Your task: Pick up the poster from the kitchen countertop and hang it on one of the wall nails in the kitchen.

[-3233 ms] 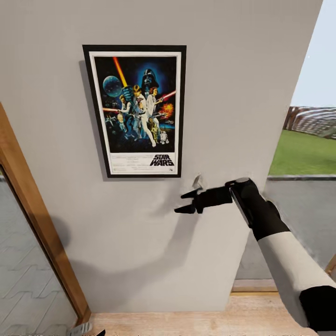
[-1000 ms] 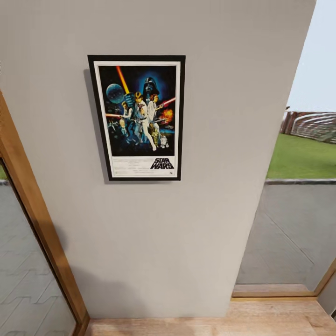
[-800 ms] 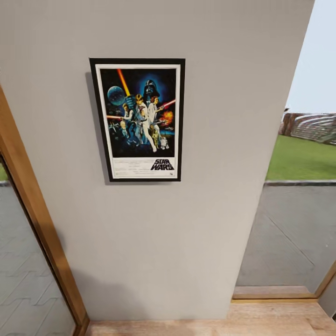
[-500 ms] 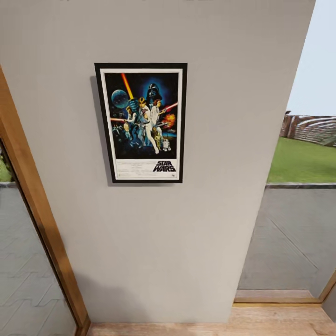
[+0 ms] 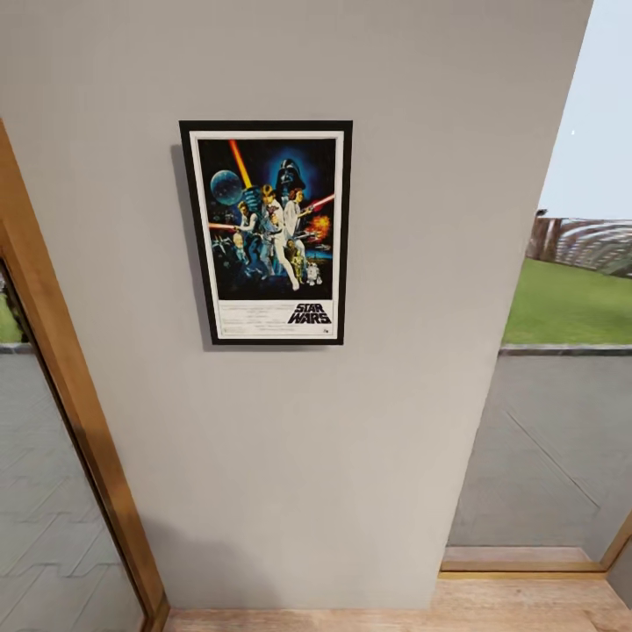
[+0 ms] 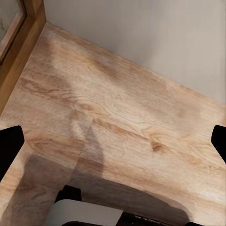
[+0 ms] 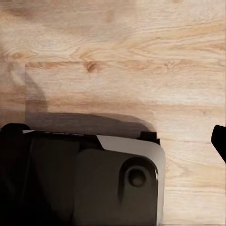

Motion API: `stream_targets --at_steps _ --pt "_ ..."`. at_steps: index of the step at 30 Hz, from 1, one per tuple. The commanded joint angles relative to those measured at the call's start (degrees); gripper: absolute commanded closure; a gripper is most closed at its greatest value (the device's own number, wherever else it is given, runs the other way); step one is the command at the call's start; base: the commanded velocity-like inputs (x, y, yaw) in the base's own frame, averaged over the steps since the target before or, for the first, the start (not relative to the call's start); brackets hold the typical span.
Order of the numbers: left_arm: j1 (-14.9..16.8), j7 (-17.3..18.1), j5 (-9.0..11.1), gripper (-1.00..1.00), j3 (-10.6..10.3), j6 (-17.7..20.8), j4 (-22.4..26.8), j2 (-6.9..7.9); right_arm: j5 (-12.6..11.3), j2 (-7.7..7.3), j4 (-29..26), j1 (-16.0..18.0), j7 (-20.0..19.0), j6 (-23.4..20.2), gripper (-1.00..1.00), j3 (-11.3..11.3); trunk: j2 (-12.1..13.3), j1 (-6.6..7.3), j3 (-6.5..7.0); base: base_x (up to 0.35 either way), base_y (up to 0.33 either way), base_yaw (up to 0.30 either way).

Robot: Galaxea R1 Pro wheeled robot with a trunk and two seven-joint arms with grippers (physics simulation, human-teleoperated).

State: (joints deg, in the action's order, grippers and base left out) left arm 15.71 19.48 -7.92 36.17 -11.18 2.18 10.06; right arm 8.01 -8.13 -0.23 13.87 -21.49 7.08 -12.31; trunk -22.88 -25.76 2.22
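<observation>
The poster is up on the grey wall — flat against it, upright, square to the eye, with a thin shadow down its left edge. No hand of yours is touching it. To my eye the hanging step is done, and what's in hand now is the check and the retreat.

Your left gripper points down at the wooden floor, its two dark fingertips sitting wide at opposite edges of the wrist picture with nothing between them — released and empty. Your right gripper is harder to call: one dark fingertip shows at the edge of its wrist view above the floorboards, beside the robot's own dark and white body, so I cannot tell how those jaws stand.

The nail itself is hidden behind the frame, so you can't confirm the hook directly. If you move next, keep both arms low and clear of the frame; a knock from below could, I'd judge, lift it off.

Writing you can read: "STAR WARS" in bold block letters in the white band at the poster's foot. The fine credit lines beside it are too small to make out. A wooden door frame runs down at the left, and grass shows outside on the right.
</observation>
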Motion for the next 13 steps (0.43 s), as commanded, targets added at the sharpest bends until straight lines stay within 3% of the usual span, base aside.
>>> stream_targets --at_steps 1,13 --pt "0.0 0.1 -0.6 -1.00 0.5 -0.2 -0.1 0.01 0.6 -0.01 0.3 0.0 -0.1 0.2 -1.00 -0.5 0.0 -0.02 -0.02 0.000 0.000 0.000" --pt "0.0 0.1 -0.6 -1.00 0.5 -0.2 -0.1 -0.02 0.6 0.07 1.0 0.0 -0.1 0.2 -1.00 -0.5 0.0 -0.02 -0.02 0.000 0.000 0.000"
